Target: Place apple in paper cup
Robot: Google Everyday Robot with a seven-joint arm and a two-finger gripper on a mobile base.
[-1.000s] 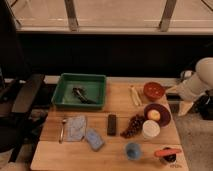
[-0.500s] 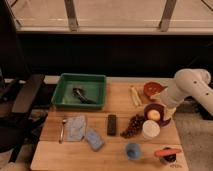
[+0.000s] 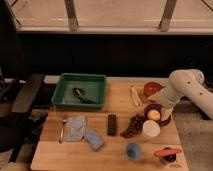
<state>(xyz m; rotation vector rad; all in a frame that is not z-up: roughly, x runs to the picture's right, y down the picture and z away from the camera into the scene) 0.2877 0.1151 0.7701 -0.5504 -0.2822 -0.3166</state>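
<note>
Fingers spread wide, nothing between them as far as I can see. The gripper point(image 3: 166, 115) hovers well above the right edge of the dark bowl point(image 3: 148, 111), higher than the apple point(image 3: 154, 114). It is not touching it.

The apple rests inside that bowl, not lifted. The bowl wall probably explains the approach: there's no room to come in from the side, so the arm bends down over the rim from the right to straddle the fruit from above.

The paper cup point(image 3: 150, 129) stands upright, mouth up, just in front of the bowl and near touching it. That makes the transfer short: lift, shift toward the front edge, drop. The cup mouth looks wider than the apple, so alignment should be forgiving.

Clutter around the target:
- The grape bunch point(image 3: 132, 126) is just left of the cup.
- The blue cup point(image 3: 132, 150) and the carrot point(image 3: 167, 151) are nearer the front edge of the table point(image 3: 115, 107).
- The green tray point(image 3: 81, 90) is well away to the left and irrelevant.

Task status, my read: the grasp is not yet made. The risk is the apple rolling in the bowl as the fingers close, or the light cup getting knocked on the way over.
</note>
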